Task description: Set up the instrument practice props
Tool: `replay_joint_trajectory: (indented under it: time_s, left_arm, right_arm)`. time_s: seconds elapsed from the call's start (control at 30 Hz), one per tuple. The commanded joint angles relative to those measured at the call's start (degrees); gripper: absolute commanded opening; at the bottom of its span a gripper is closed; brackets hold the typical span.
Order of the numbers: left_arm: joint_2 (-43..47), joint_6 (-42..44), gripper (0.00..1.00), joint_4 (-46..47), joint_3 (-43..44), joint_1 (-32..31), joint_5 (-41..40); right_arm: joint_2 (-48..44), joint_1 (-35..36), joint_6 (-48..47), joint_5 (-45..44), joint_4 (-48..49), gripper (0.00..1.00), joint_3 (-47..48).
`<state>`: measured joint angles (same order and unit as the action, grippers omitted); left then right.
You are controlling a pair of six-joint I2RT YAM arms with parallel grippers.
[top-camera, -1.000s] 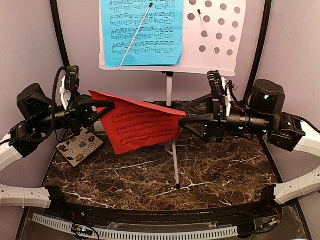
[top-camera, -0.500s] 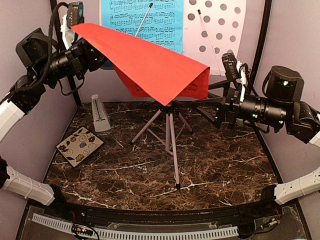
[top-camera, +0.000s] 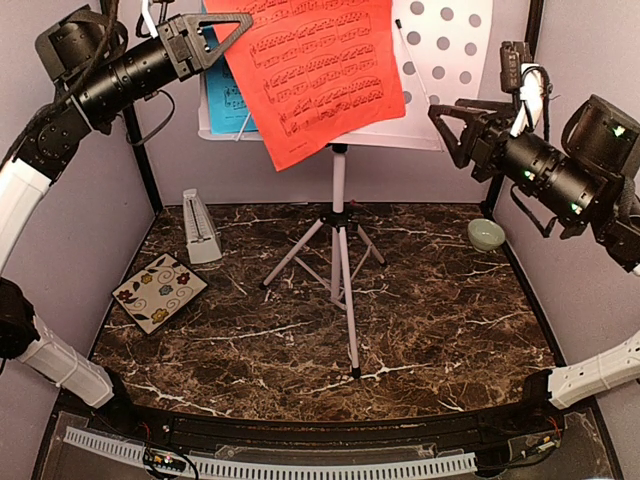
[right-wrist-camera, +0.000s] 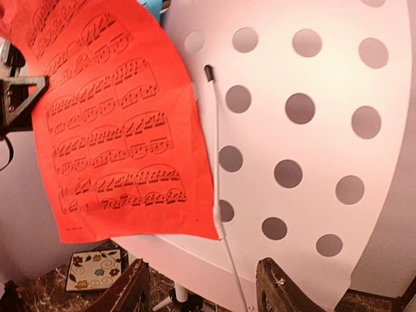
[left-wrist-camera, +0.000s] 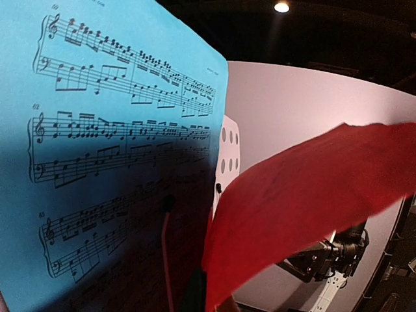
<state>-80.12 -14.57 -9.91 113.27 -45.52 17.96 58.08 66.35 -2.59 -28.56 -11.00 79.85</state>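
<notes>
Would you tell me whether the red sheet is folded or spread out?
Spread out: the red sheet hangs with its whole printed face showing in front of the stand, held by the left hand.

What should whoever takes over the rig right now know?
Left gripper: jaws shut on the red-orange sheet at its upper left edge.
Right gripper: jaws open, empty, facing the bare right half of the music stand.
Red-orange sheet hangs tilted across the stand and covers most of the blue sheet.
Metronome is upright on the table, at the left.
Done: stand up, blue sheet placed.
Left: probably seat the red-orange sheet on the bare right half, then release.
</notes>
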Motion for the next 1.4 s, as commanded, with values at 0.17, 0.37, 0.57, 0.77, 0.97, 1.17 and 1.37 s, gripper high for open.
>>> replay_joint_trajectory:
  time_s: [0.17, 0.37, 0.57, 0.77, 0.97, 1.17, 1.37]
  left_arm:
    - [1.3, -1.6, 0.00, -2.9, 2.8, -0.1, -3.9]
    - [-0.3, -0.6, 0.00, -0.2, 3.1, -0.8, -3.0]
    - [-0.9, 2.6, 0.00, 0.1, 4.3, -2.7, -5.7]
    - [-1.1, 5.2, 0.00, 0.0, 4.6, -4.2, -7.0]
    - [-1.4, 6.8, 0.00, 0.4, 5.3, -4.6, -8.7]
    - [-2.3, 7.8, 0.00, -0.7, 7.4, -5.0, -10.3]
    - [-1.5, 8.5, 0.00, -0.8, 6.7, -5.2, -14.6]
  right_arm:
    - [5.2, 0.2, -9.5, -12.2, 9.0, 0.52, 6.7]
    - [9.4, 0.3, -11.1, -12.2, 10.4, 0.49, 10.4]
    - [12.5, 0.1, -13.0, -12.5, 13.3, 0.46, 12.0]
    - [16.6, -0.2, -14.9, -15.1, 14.9, 0.38, 15.7]
    - [19.2, -1.2, -16.1, -17.5, 16.9, 0.25, 17.1]
    - [17.9, -1.7, -17.1, -15.4, 19.9, 0.02, 14.3]
    - [16.5, -1.8, -18.8, -13.6, 25.1, 0.00, 10.6]
